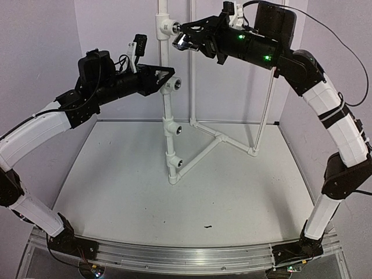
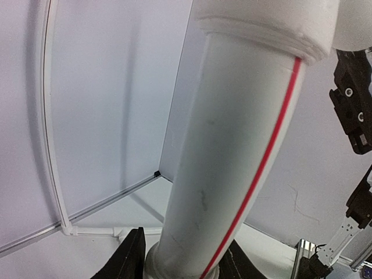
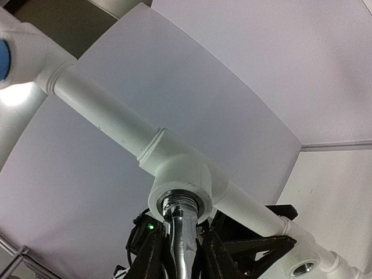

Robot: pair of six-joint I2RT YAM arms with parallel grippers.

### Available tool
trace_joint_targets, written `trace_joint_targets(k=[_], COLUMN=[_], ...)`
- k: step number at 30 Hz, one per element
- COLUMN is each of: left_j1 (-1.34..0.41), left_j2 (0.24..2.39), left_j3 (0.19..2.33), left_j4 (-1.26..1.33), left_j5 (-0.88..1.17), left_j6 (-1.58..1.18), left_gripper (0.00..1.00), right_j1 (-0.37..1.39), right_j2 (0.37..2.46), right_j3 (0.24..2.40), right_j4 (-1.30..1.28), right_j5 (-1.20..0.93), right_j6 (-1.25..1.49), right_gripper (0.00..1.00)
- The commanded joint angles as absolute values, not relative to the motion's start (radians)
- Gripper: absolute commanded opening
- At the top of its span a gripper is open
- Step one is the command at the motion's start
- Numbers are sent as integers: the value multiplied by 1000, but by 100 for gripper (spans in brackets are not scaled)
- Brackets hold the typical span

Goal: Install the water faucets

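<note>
- Faucet and fitting meet at the top of the white pipe stand: the chrome faucet [image 3: 180, 238] sits with its threaded stub in the round mouth of the top tee fitting [image 3: 181, 177].
- The right gripper [image 3: 179, 261] is clamped on the faucet's body, with its dark fingers [image 3: 149, 256] on either side of it. Its arm reaches in high from the right.
- From overhead, the faucet shows only as a shiny glint at those fingertips, just beside the top tee.
- The left gripper [image 1: 169, 77] is lower on the upright pipe [image 1: 167, 110], right by the second tee fitting [image 1: 174, 85].
- Its wrist view shows its fingers [image 2: 133, 258] against both sides of the pipe, closed around it.
- A thin red stripe [image 2: 264, 157] runs along that pipe.
- Two lower tee fittings [image 1: 176, 129] show dark open mouths facing the arms.
- The stand rests on the white table [image 1: 116, 192], and thin braces spread from its foot toward the back right.
</note>
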State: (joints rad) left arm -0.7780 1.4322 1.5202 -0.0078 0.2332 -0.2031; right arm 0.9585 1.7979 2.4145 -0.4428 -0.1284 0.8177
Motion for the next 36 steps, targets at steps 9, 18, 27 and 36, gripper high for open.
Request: trace_joint_targets(k=[9, 18, 27, 36], left_j1=[-798, -799, -799, -799], left_j2=[1433, 1439, 1410, 1373], left_j3=[1459, 1477, 1473, 1480], left_j4=[-73, -75, -100, -176], left_j5=[253, 253, 69, 25], left_j6=[-179, -183, -142, -77], left_gripper=[12, 13, 2, 3], right_j1=[958, 963, 964, 963], right_j2=[1760, 1755, 1537, 1410], right_j3=[2219, 2248, 1960, 1842], right_j4=[-17, 33, 4, -186], right_j5=[-49, -20, -76, -200], right_j6=[1408, 1412, 951, 218], right_gripper=[0, 0, 0, 0])
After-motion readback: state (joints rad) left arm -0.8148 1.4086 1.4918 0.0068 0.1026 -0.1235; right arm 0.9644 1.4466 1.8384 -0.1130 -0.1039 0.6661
